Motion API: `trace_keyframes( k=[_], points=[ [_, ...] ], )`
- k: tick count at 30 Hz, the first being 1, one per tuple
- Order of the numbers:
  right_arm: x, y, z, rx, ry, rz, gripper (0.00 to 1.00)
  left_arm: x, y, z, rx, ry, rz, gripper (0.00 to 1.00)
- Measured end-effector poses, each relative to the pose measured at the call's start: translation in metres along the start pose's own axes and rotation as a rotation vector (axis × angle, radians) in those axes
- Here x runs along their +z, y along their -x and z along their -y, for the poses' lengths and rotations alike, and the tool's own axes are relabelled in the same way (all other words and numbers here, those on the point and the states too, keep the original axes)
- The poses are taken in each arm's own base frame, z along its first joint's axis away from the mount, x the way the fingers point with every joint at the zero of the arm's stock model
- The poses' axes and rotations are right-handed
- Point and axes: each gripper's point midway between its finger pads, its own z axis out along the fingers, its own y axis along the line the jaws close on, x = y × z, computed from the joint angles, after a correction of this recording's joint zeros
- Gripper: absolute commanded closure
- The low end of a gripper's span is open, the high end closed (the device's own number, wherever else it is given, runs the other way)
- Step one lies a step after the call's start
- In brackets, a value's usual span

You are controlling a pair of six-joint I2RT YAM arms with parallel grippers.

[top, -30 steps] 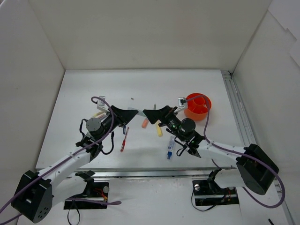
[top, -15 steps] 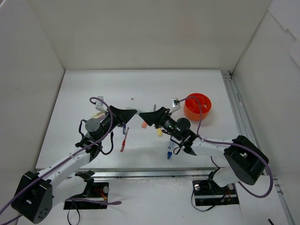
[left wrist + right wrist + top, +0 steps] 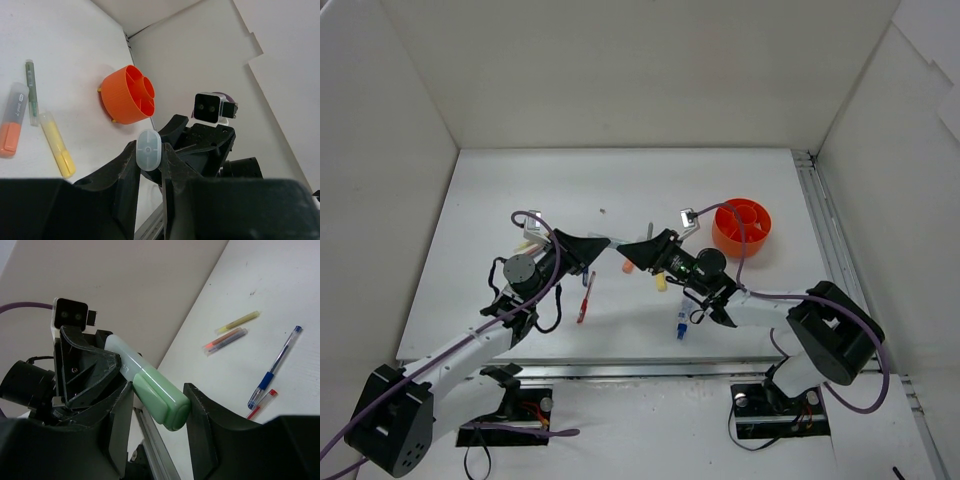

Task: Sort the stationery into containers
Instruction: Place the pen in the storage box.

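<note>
A pale green marker [image 3: 155, 387] hangs in the air between both arms. My left gripper [image 3: 150, 157] is shut on its whitish end [image 3: 149, 149]. My right gripper [image 3: 160, 405] has its fingers against the light green cap, one on each side. In the top view the two grippers [image 3: 610, 243] [image 3: 634, 249] meet tip to tip over the table's middle. The orange divided cup [image 3: 741, 227] stands to the right. An orange marker [image 3: 12, 122], a yellow marker [image 3: 57, 145] and a grey-green pen [image 3: 32, 92] lie under the grippers.
A red pen [image 3: 586, 297] lies by the left arm and a blue-capped clear one [image 3: 682, 322] near the right arm. A blue pen [image 3: 275, 367] and two slim pens [image 3: 239, 321] [image 3: 225, 341] lie at the left. White walls enclose the table; a metal rail [image 3: 825, 235] runs along the right.
My right gripper has moved slightly left at the marker's cap and closed its jaws on it. The left arm has held still with the marker.
</note>
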Motion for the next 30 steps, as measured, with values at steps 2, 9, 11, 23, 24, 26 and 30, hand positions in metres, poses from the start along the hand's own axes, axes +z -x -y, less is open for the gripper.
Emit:
trace_keyframes(
  k=[2,9,11,23,24,26,30],
  points=[
    [-0.001,0.001,-0.002,-0.003,0.008,-0.004,0.77,0.0,0.0,0.001,-0.009,-0.005,0.001,1.0],
    [-0.003,0.003,-0.005,-0.021,0.021,-0.009,1.0,0.0,-0.001,0.004,-0.019,-0.015,-0.005,0.71],
    [-0.004,0.003,-0.005,-0.031,0.02,-0.011,1.0,0.0,-0.001,0.004,-0.014,-0.015,-0.008,0.63],
    [-0.012,0.009,0.003,-0.079,-0.014,0.002,1.0,-0.006,0.007,0.01,0.073,0.05,-0.019,0.0],
    [-0.012,0.011,0.004,-0.083,-0.016,0.005,1.0,-0.006,0.008,0.011,0.085,0.056,-0.021,0.0],
    [-0.013,0.014,0.005,-0.094,-0.018,0.012,1.0,-0.007,0.01,0.011,0.109,0.076,-0.026,0.0],
    [-0.019,0.032,0.004,-0.144,-0.034,0.042,1.0,-0.009,0.014,0.006,0.192,0.168,-0.063,0.0]
  ],
)
